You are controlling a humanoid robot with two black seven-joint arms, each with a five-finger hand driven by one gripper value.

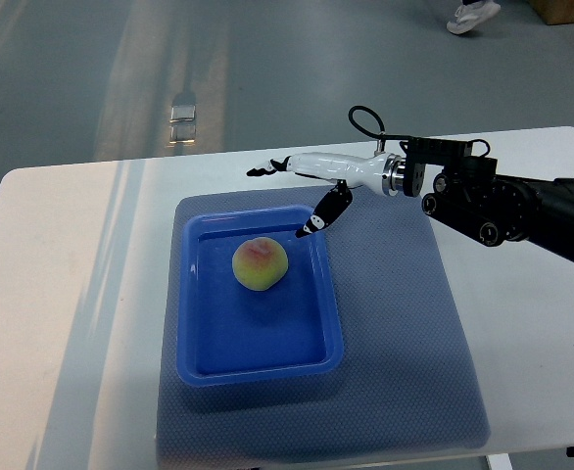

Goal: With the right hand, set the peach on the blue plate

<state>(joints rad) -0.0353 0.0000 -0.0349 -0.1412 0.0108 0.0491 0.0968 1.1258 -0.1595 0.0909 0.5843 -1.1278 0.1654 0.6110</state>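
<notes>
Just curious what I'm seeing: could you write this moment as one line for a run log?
peach: lying in blue plate | right hand: open, above plate's far rim, not touching peach | left arm: out of view

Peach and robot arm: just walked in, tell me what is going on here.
The peach already lies in the blue plate, a shallow tray on a blue-grey mat on the white table. The right hand hangs above the plate's far right corner, fingers spread and holding nothing, clear of the peach. The left arm is not in view. A person's shoe shows at the top edge.
</notes>
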